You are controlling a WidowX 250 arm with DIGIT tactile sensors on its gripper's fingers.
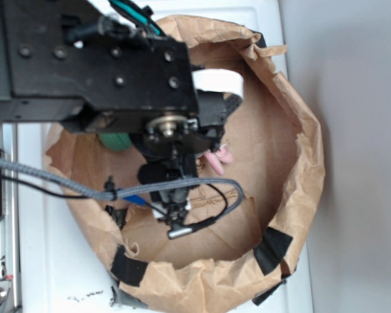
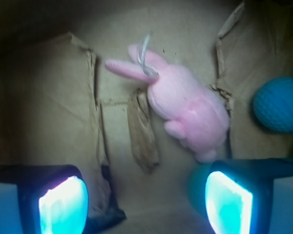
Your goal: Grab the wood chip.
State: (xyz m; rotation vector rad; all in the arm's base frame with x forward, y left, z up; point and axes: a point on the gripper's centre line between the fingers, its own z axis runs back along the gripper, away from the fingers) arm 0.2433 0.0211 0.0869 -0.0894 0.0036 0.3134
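The wood chip (image 2: pixel 142 132) is a narrow brown bark-like sliver lying lengthwise on the brown paper floor, just left of a pink plush bunny (image 2: pixel 180 102). My gripper (image 2: pixel 146 204) hangs above it and is open, with its two glowing cyan pads (image 2: pixel 63 204) wide apart and nothing between them. The chip lies ahead of the gap, nearer the middle. In the exterior view the arm (image 1: pixel 98 65) hides the chip, and only a bit of the pink bunny (image 1: pixel 220 156) shows.
A crumpled brown paper wall (image 1: pixel 300 143) rings the work area, with black tape patches (image 1: pixel 272 251). Torn paper flaps (image 2: pixel 63 107) lie left and right of the chip. A blue ball (image 2: pixel 278 105) sits at the right, and a green object (image 1: pixel 117 141) lies under the arm.
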